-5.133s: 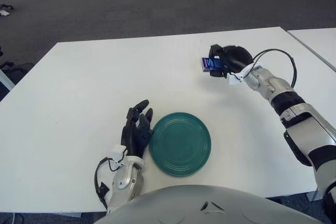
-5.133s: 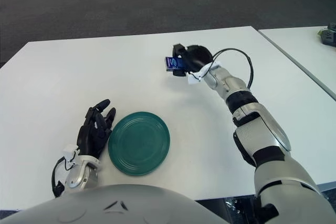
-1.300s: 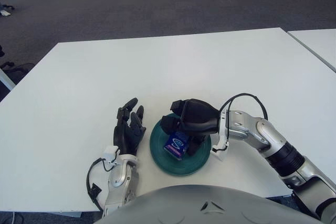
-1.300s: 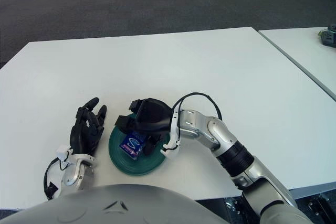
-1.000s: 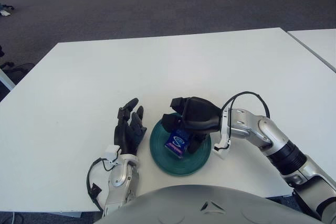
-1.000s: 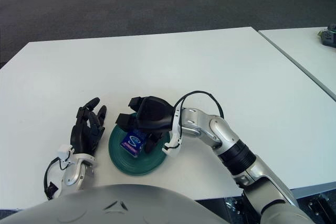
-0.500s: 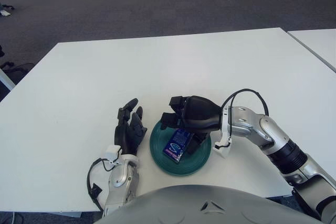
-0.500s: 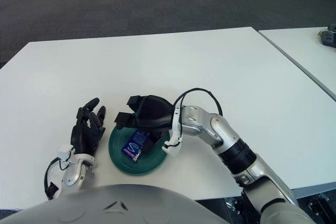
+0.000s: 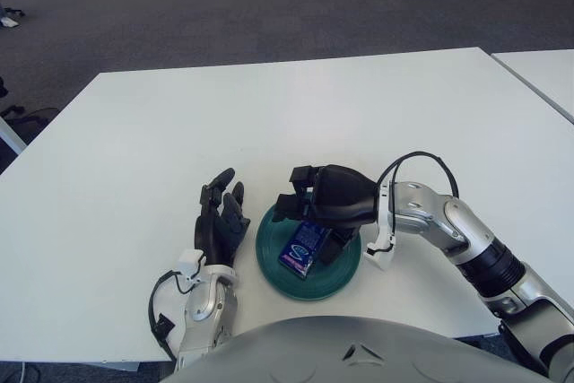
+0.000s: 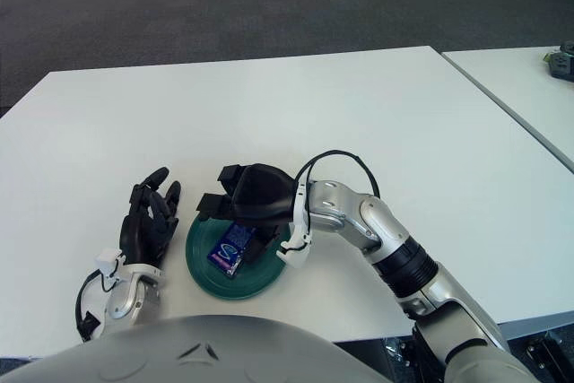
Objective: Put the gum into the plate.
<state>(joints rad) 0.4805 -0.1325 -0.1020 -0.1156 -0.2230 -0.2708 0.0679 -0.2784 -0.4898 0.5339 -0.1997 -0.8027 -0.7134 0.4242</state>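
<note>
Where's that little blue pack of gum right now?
The gum lies flat in the green plate near the table's front edge, just under the open fingers of the right robot hand; the left robot hand shows beside the plate's left rim.

Open office or lab: grey carpet (image 9: 224,6), white tables (image 9: 134,132).

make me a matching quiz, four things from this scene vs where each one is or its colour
Things:
1. gum
2. plate
3. left hand
4. right hand

Descriptions:
A. dark green
B. lying flat in the plate
C. above the plate, fingers open
D. on the table left of the plate

Pairs: 1-B, 2-A, 3-D, 4-C
</note>
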